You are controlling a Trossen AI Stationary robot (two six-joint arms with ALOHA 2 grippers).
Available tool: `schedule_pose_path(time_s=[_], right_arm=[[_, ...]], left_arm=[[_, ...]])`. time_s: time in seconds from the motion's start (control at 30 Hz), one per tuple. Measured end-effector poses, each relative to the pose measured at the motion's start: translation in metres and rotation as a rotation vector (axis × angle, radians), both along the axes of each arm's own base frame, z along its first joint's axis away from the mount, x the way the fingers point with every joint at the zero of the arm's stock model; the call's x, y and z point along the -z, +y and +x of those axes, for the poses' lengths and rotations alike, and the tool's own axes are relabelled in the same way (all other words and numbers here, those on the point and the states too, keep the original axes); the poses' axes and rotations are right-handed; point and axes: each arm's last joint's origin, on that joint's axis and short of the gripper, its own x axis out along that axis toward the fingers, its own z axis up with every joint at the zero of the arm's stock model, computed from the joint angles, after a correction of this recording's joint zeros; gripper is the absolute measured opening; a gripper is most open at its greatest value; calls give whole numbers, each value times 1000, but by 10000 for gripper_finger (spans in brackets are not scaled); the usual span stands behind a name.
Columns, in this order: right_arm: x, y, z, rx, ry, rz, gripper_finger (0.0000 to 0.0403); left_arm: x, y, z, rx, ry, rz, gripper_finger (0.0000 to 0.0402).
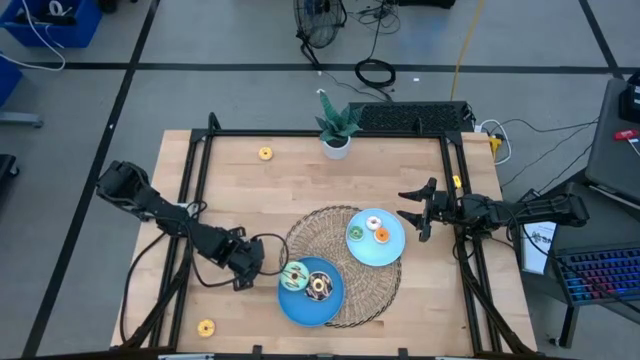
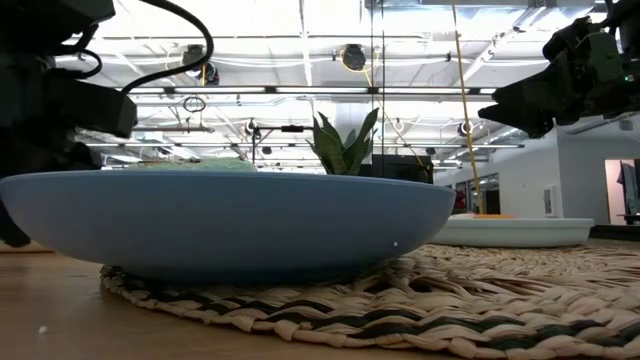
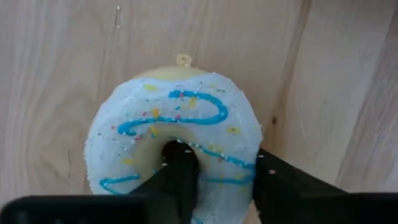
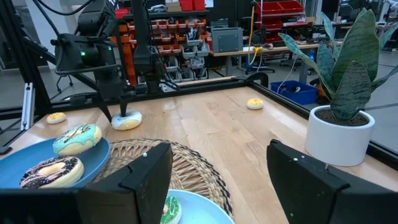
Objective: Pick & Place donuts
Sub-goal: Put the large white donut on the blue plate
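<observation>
A white-iced donut with blue drizzle [image 3: 174, 124] lies flat on the wood just left of the near blue plate [image 1: 330, 308]; my left gripper [image 1: 246, 264] stands over it and hides it in the high view. On that plate lie a teal donut [image 1: 293, 277] and a chocolate donut [image 1: 320, 287]. The far blue plate [image 1: 390, 252] holds a white-pink donut [image 1: 373, 224], an orange one [image 1: 381, 236] and a green one [image 1: 355, 232]. My right gripper [image 1: 415, 220] hovers open at this plate's right edge, touching nothing. Two yellow donuts [image 1: 265, 153], [image 1: 206, 327] lie loose on the table. My left gripper [image 3: 221, 171] has the white donut's ring wall [image 3: 227, 177] between its fingers, one finger [image 3: 180, 180] inside the hole and the other outside the rim. It comes from above, pointing down. The donut [image 4: 126, 121] lies flat on the table.
Both plates rest on a round woven mat [image 1: 370, 290]. A potted plant [image 1: 336, 135] stands at the far edge in the middle. A black frame [image 1: 200, 170] borders the table. Bare wood lies left of the mat and toward the far-left corner.
</observation>
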Motion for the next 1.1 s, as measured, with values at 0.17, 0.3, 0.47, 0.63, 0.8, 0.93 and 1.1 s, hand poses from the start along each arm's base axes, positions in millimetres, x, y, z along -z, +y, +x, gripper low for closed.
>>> schedule_pose_path(time_s=[0.17,0.3,0.47,0.63,0.8,0.93,1.1], right_arm=[[0,0,0,0,0,0,242],[0,0,0,0,0,0,242],[0,0,0,0,0,0,242],[0,0,0,0,0,0,242],[0,0,0,0,0,0,242],[0,0,0,0,0,0,242],[0,0,0,0,0,0,242]], left_arm=[[0,-1,0,-5,13,-24,44],[0,-2,0,40,11,-37,16],[-11,-12,8,145,-36,-88,34],[-46,-30,24,245,-129,-112,13],[-94,-51,40,312,-307,-88,28],[-130,-65,47,377,-447,-51,24],[-159,-77,60,434,-554,-6,13]])
